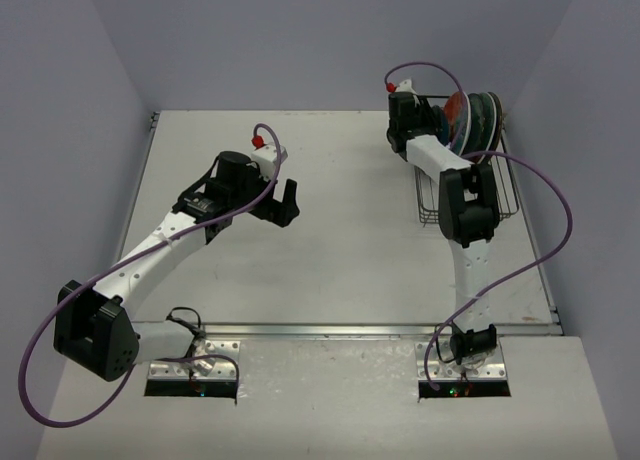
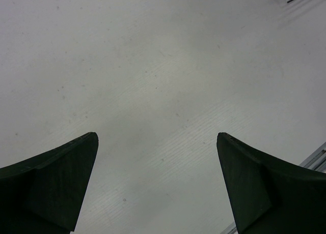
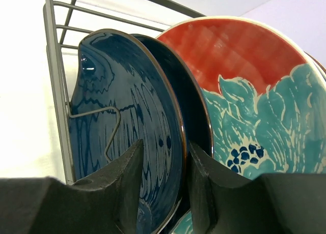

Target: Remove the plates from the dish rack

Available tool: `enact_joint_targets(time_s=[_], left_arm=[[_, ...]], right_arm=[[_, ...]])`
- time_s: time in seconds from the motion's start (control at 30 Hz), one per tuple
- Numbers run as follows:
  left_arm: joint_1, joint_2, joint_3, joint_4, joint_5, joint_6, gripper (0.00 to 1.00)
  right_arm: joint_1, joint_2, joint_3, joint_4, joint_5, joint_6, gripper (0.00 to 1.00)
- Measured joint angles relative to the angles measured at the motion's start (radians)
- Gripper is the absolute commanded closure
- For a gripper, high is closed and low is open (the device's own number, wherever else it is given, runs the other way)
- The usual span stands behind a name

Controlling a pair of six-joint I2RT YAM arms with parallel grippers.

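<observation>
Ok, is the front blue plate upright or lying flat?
Upright: the blue plate stands on edge in the rack, with the right gripper straddling its rim.

The front dark blue plate (image 3: 127, 122) in the dish rack (image 3: 56, 81) carries a glossy glaze with wavy streaks and bright highlights. The red-orange plate (image 3: 244, 61) further back in the dish rack is equally smooth and shiny. The dish rack itself is thin, smooth grey metal wire. The right end effector (image 3: 164, 157) and left end effector (image 2: 157, 142) look like matt, dark, faintly grainy plastic. The table (image 2: 163, 66) is matt white, finely ribbed and speckled.
</observation>
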Motion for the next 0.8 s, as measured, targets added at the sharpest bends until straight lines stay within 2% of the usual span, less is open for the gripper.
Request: enact_joint_targets(time_s=[0.27, 0.37, 0.4, 0.53, 0.8], left_arm=[[0.0, 0.0, 0.0, 0.0, 0.0, 0.0, 0.0], [0.0, 0.0, 0.001, -0.001, 0.0, 0.0, 0.0], [0.0, 0.0, 0.002, -0.001, 0.0, 0.0, 0.0], [0.0, 0.0, 0.008, -0.004, 0.0, 0.0, 0.0], [0.0, -0.001, 0.016, -0.01, 0.0, 0.0, 0.0]], right_arm=[[0.0, 0.008, -0.001, 0.064, 0.028, -0.075, 0.82], [0.016, 0.012, -0.028, 0.16, 0.029, -0.171, 0.98], [0.026, 0.012, -0.048, 0.212, 0.03, -0.218, 1.0], [0.06, 0.025, -0.102, 0.384, 0.079, -0.379, 1.0], [0.069, 0.029, -0.113, 0.522, 0.093, -0.543, 1.0]])
